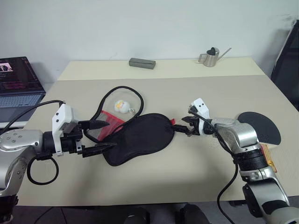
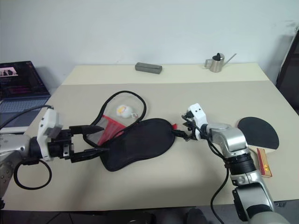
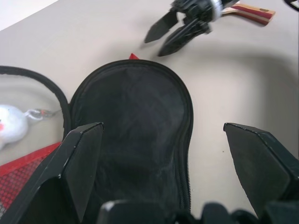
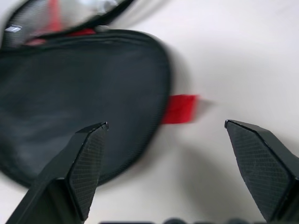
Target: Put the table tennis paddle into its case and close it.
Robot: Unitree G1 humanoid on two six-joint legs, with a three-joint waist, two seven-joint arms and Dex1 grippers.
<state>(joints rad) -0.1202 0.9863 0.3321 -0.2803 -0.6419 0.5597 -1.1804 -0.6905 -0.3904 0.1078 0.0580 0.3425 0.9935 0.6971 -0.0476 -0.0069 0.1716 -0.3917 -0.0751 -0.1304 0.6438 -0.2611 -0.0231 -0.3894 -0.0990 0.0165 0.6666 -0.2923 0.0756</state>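
The case (image 1: 138, 137) lies unzipped mid-bench (image 1: 196, 88), a soft black cover with a red mesh panel and a white ball charm (image 1: 122, 106). Beside its wide end, the right hand (image 1: 186, 125) is spread; at its narrow end, the left hand (image 1: 96, 136) is spread. The table tennis paddle (image 2: 258, 133) lies right of the case.

Case (image 1: 140, 137) lies left of paddle (image 1: 261, 128).

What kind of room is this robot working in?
Probably an office or lab: a plain beige table against a bare wall, an open laptop beside it, and a small metal watering can.
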